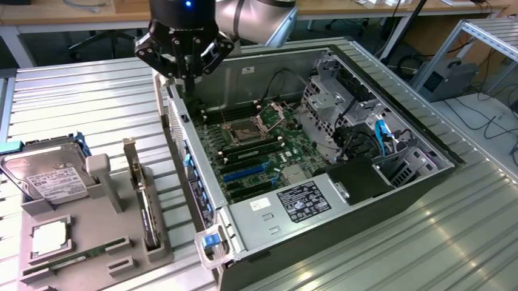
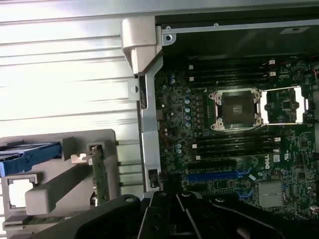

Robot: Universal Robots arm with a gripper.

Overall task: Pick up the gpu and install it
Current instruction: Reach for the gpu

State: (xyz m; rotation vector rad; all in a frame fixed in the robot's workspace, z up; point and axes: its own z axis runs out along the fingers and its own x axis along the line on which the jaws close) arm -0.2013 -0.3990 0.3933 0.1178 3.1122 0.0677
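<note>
Far out at nine o'clock in the exterior view, the hard drive [image 1: 48, 182] stands in the gray holder [image 1: 97, 264]. Next along, there's the gpu [image 1: 147, 215], up on edge in that holder's slot with the silver bracket at its twelve o'clock end. It's well apart from me, at about seven o'clock from my gripper [image 1: 184, 71]. My fingers are clenched together on nothing. I'm hanging over the rear edge of the open computer case [image 1: 340, 236], at eleven o'clock in the view. Moving right, the motherboard [image 1: 271, 151] lies bare inside, with the CPU socket [image 1: 242, 130] near centre. A blue slot [image 1: 242, 174] sits at six o'clock from the socket and the power supply [image 1: 312, 200] at five o'clock.
</note>
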